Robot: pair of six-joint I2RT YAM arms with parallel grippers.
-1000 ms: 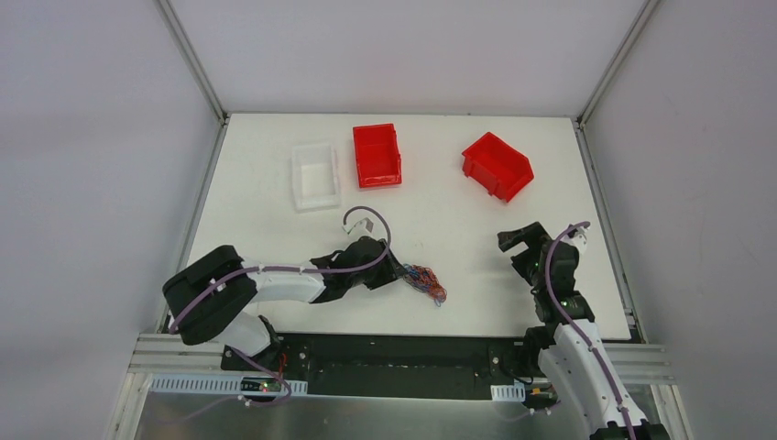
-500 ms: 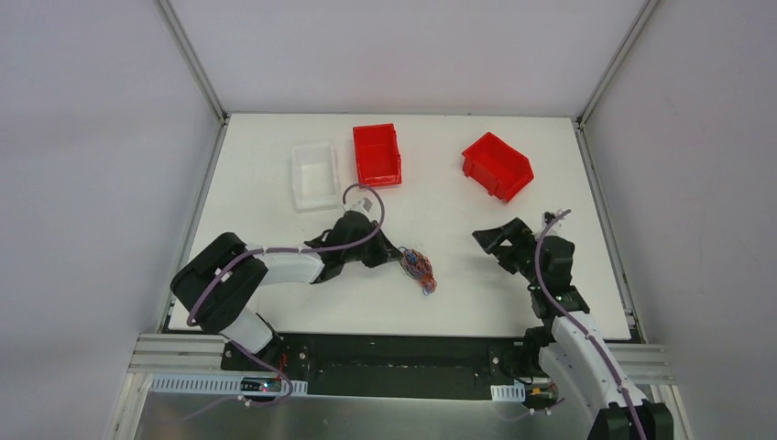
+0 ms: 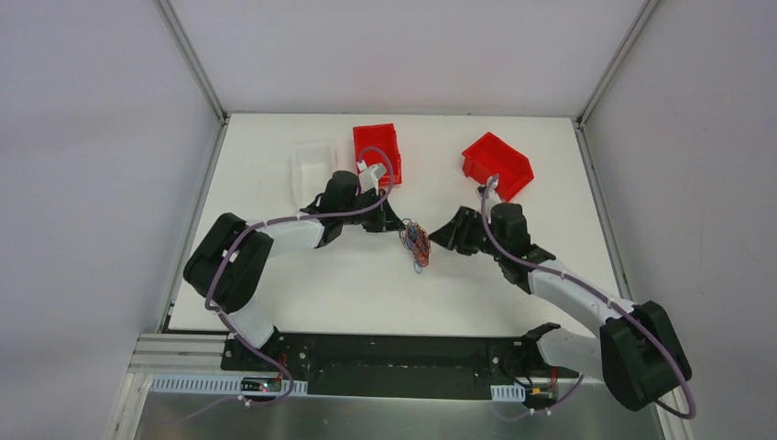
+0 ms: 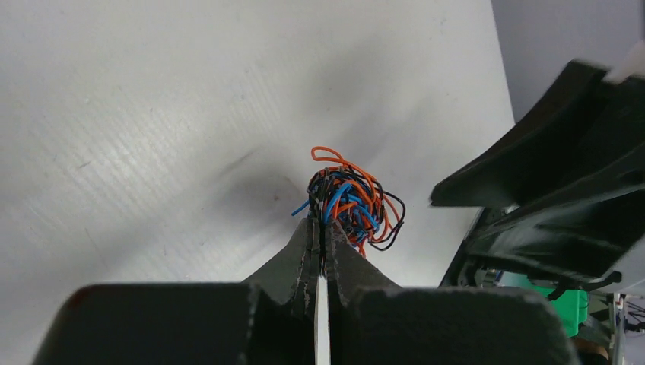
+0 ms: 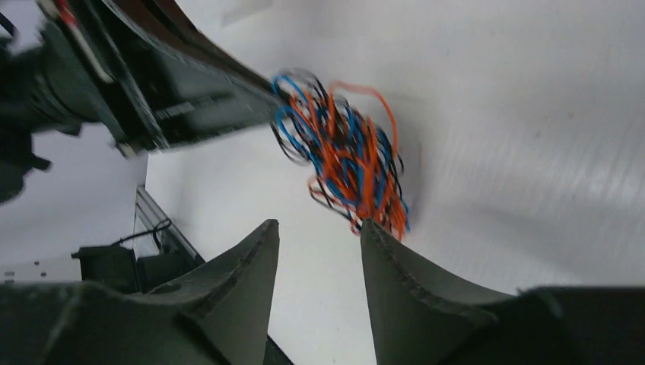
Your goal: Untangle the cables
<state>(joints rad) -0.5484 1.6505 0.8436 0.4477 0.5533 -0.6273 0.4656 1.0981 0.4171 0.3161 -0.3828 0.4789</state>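
The cables [image 3: 417, 241] are a small knot of blue, orange and black wires near the middle of the table. My left gripper [image 3: 397, 228] is shut on the knot's left edge. In the left wrist view the closed fingertips [image 4: 322, 226] pinch strands of the cables [image 4: 354, 199], which bunch just beyond them. My right gripper [image 3: 440, 240] sits close on the knot's right side. In the right wrist view it [image 5: 319, 226] stands open with nothing between its fingers. There the cables [image 5: 346, 160] hang just past its right fingertip, with the left gripper [image 5: 190, 84] at upper left.
At the back of the table stand a clear white bin [image 3: 311, 170], a red bin [image 3: 377, 152] behind the left wrist, and a tilted red bin [image 3: 497, 165] further right. In the left wrist view the right arm's dark body [image 4: 548, 190] fills the right side.
My left gripper closed on the knot and carried it away from the near edge towards the middle. My right arm swung left up to the knot, its jaws narrowing.
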